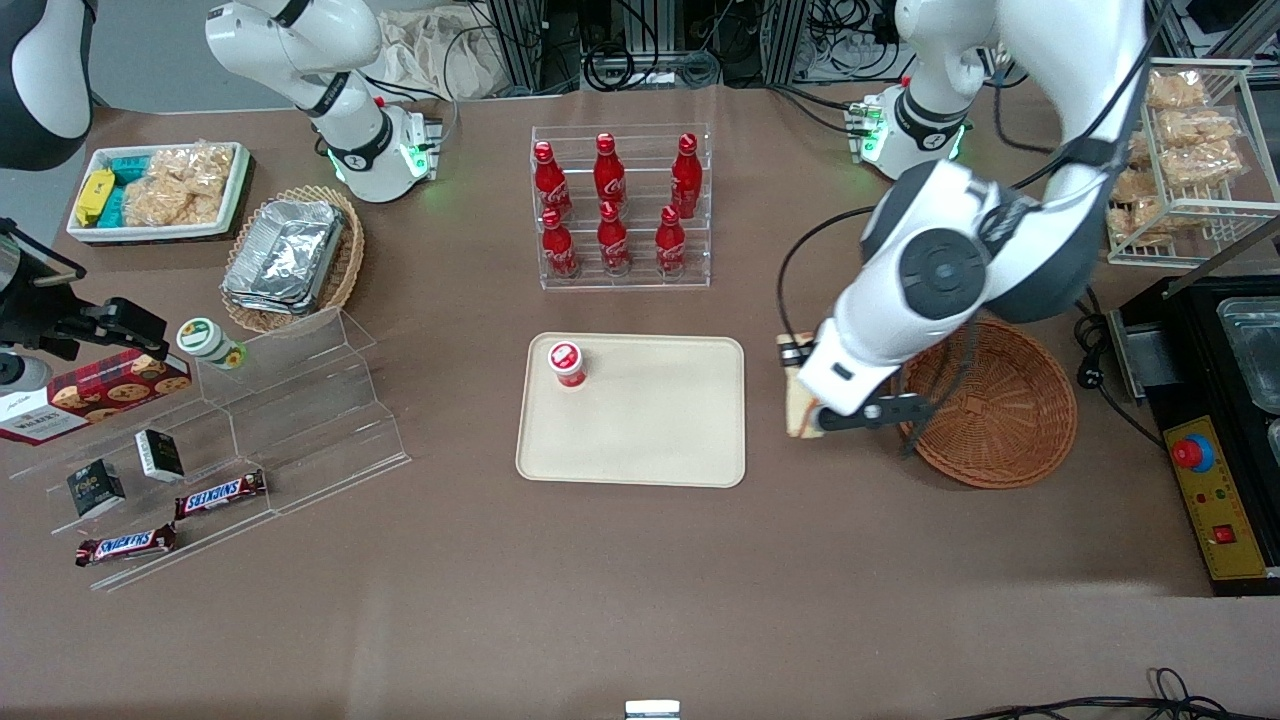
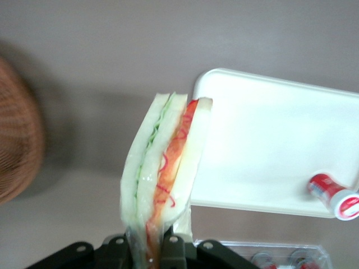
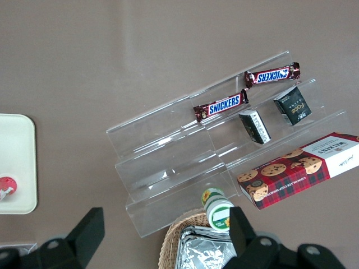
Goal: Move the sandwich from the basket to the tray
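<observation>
The sandwich (image 2: pixel 162 168) is out of the basket (image 1: pixel 990 410) and pinched in the tool (image 1: pixel 812 415), which is closed on its lower end. It hangs above the bare desk (image 1: pixel 640 560) between the basket and the tray (image 1: pixel 640 440), just beside the tray's rim. What remains, I judge, is carrying it over the tray, clear of the red-capped bottle (image 1: pixel 567 364), lowering and releasing.

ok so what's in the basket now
Nothing visible inside the basket; the arm covers part of it. The sandwich is out, held in the pincer above the table between basket and tray.
</observation>
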Controlling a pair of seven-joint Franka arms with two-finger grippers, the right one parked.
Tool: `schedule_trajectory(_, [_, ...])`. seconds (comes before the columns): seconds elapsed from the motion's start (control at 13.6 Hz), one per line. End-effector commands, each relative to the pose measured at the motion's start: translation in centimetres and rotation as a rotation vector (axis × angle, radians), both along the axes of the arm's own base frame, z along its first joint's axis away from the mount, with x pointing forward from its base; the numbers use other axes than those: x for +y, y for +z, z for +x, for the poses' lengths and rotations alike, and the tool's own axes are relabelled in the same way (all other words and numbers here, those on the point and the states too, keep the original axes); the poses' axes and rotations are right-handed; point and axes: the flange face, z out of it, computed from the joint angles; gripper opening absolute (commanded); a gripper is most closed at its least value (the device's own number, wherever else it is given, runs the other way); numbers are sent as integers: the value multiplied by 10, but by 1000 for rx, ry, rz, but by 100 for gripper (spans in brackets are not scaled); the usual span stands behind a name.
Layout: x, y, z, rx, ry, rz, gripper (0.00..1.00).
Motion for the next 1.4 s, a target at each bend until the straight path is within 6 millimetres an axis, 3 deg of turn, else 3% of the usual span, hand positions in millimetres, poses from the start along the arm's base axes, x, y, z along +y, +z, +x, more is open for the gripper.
schedule_trajectory(0.0, [-46, -51, 13, -13, 5, -57, 0])
schedule_trajectory(0.15, [-83, -90, 10, -18, -14, -20, 0])
schedule_trajectory(0.37, [-93, -140, 5, 24, -33, 25, 0])
schedule_trajectory(0.51, [-103, -157, -6, 47, -59, 40, 14])
schedule_trajectory(0.59, [-103, -158, -6, 50, -56, 40, 37])
schedule_trajectory(0.66, [-103, -158, -6, 50, -55, 43, 99])
schedule_trajectory(0.74, [-100, -154, -4, 49, -49, 45, 100])
schedule_trajectory(0.81, [-97, -145, -1, 42, -40, 44, 100])
schedule_trajectory(1.03, [-84, -79, 0, 11, -37, 86, 100])
schedule_trajectory(1.32, [3, 21, 20, -24, 75, 135, 100])
